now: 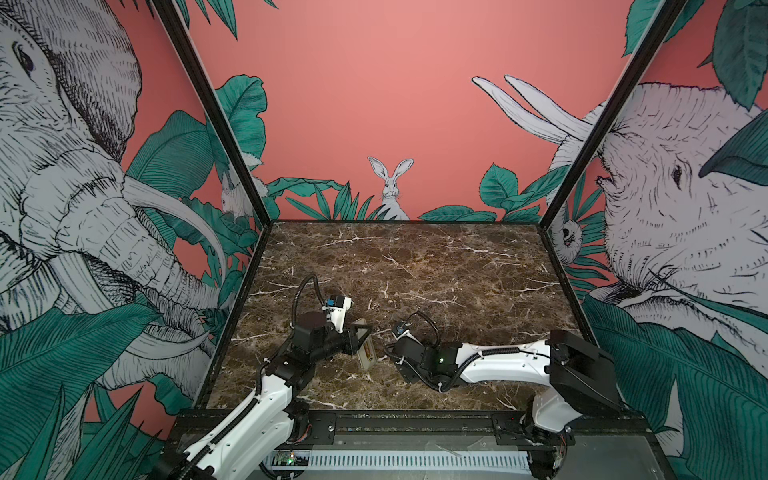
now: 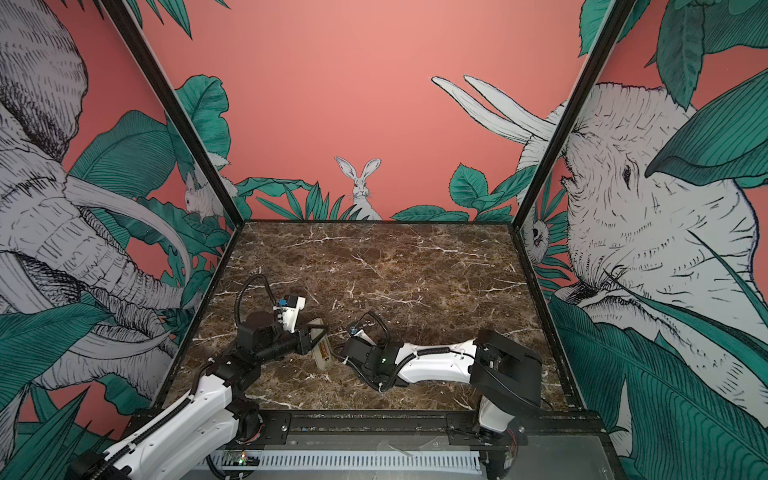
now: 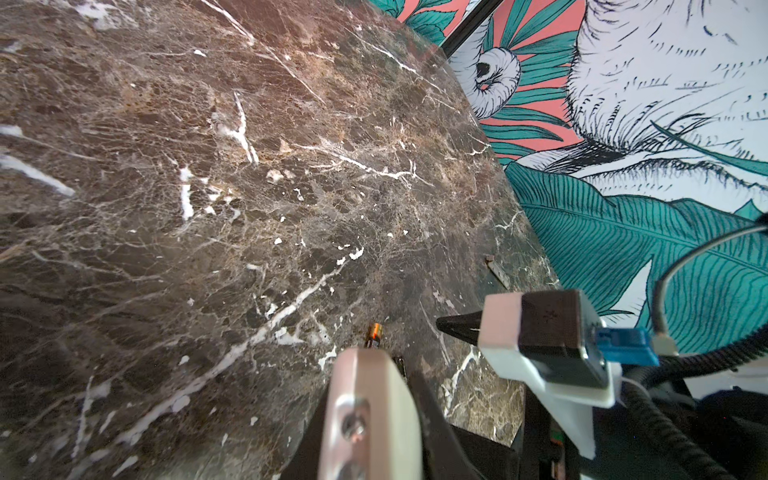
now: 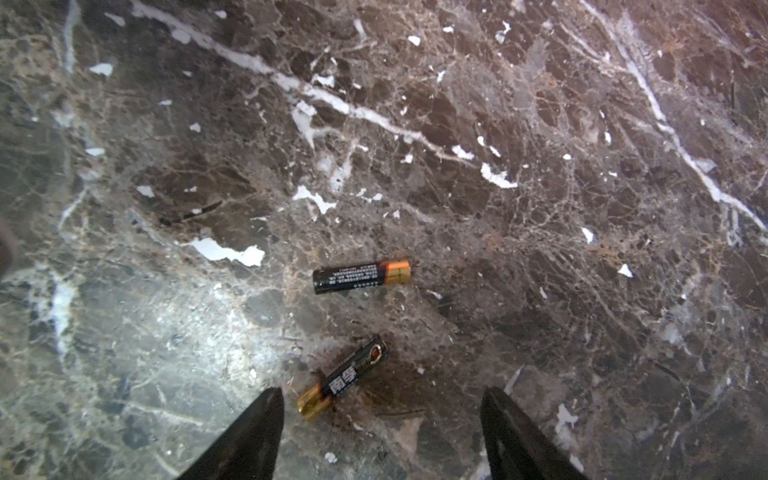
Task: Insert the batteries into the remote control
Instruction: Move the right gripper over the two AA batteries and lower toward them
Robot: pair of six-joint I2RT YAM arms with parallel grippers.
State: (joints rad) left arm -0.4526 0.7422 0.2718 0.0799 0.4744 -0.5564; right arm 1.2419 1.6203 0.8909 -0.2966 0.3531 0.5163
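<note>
While my left gripper [image 1: 360, 335] squeezes the slim greyish-beige plastic remote control [image 1: 366, 355] and holds it tilted, my right arm lies stretched out low. My right gripper [image 4: 382, 392] hangs with its jaws wide apart over two little black-and-gold batteries [image 4: 361, 277] lying on the brown marble table [image 4: 540, 208].

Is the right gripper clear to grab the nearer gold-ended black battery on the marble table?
Probably yes: the right gripper is open over the slim black battery with a gold end, nothing lies between, and the second battery sits apart.
</note>
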